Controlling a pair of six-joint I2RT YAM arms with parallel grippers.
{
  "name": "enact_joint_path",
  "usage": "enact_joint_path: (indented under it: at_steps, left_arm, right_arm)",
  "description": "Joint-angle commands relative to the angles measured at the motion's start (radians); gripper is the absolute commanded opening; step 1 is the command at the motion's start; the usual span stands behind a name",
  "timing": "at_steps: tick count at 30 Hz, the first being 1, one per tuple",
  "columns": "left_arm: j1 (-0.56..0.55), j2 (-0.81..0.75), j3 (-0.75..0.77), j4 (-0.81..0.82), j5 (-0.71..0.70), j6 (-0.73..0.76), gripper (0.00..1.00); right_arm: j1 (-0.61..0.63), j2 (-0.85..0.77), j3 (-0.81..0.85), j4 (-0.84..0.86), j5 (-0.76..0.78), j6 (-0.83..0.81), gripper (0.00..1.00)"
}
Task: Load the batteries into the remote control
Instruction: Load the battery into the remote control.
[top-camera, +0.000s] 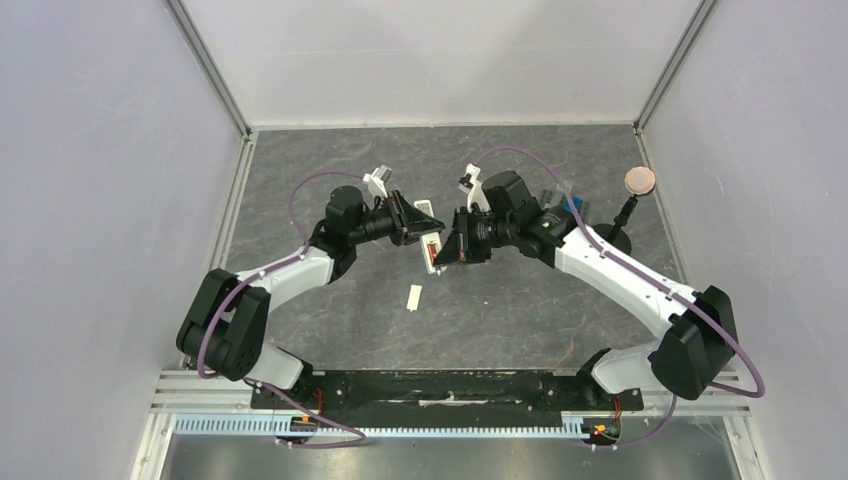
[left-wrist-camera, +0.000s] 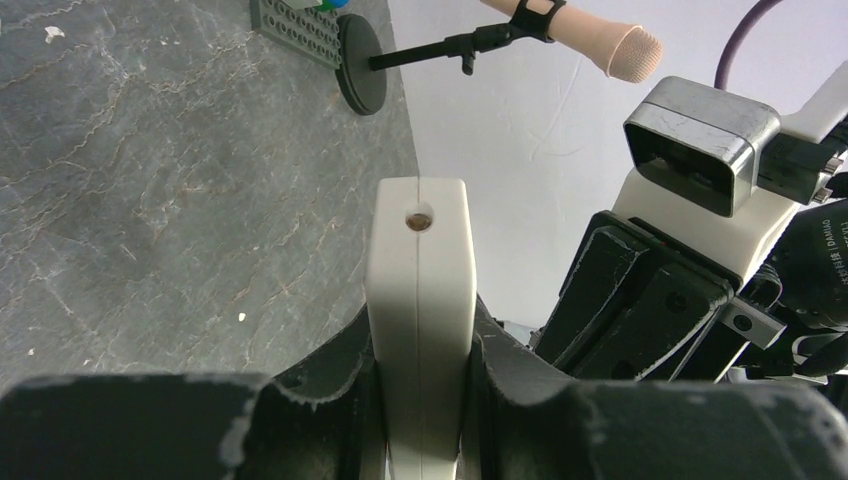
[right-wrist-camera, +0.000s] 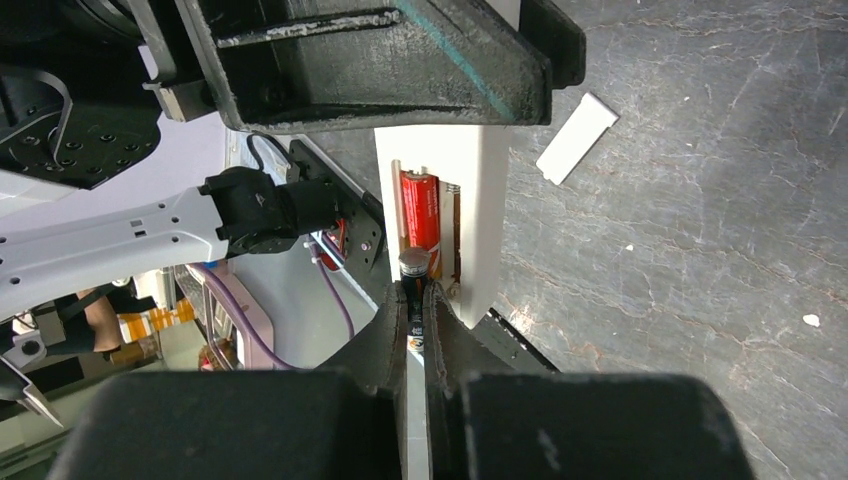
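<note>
Fingers of the left gripper (left-wrist-camera: 420, 360) clamp the remote control (left-wrist-camera: 418, 250) edge-on above the grey surface (left-wrist-camera: 150, 200), its open battery bay turned toward the right gripper (right-wrist-camera: 415, 305). A red battery (right-wrist-camera: 420, 205) lies in the bay. The right fingers are pinched narrow on a dark battery (right-wrist-camera: 414, 264), its end at the bay's near edge. The left gripper's black body crowds the bay's far end. A white cover piece (right-wrist-camera: 577, 138) lies flat on the surface beyond the remote. A grey studded plate (left-wrist-camera: 300, 25) and a microphone stand (left-wrist-camera: 360, 75) sit side by side.

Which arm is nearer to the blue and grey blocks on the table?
Right. The right arm has its wrist just beside the blocks. The left arm is across the middle, its end effector gripping the remote well left of them.
</note>
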Motion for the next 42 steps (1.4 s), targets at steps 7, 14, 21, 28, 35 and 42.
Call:
enact_joint_path:
  at_steps: [7,14,21,28,35,42]
  left_arm:
    - [-0.009,-0.018,0.013,0.007,0.032,-0.003,0.02]
    - [-0.010,-0.019,0.013,0.007,0.033,-0.007,0.02]
    - [-0.011,-0.022,0.010,0.007,0.030,-0.015,0.02]
    - [-0.010,-0.016,0.016,-0.008,0.013,-0.021,0.02]
    - [-0.011,-0.015,0.025,-0.029,0.003,-0.023,0.02]
    - [-0.010,-0.027,0.027,-0.019,-0.019,-0.069,0.02]
  right_arm:
    - [0.004,0.018,0.050,-0.014,0.066,-0.001,0.00]
    - [0.004,0.041,0.061,-0.015,0.072,-0.007,0.05]
    - [0.003,0.044,0.077,-0.028,0.085,-0.002,0.26]
    - [0.003,0.021,0.107,-0.060,0.110,0.004,0.37]
    - [0.003,-0.001,0.118,-0.075,0.118,0.026,0.37]
    - [0.004,-0.055,0.122,-0.077,0.175,0.035,0.43]
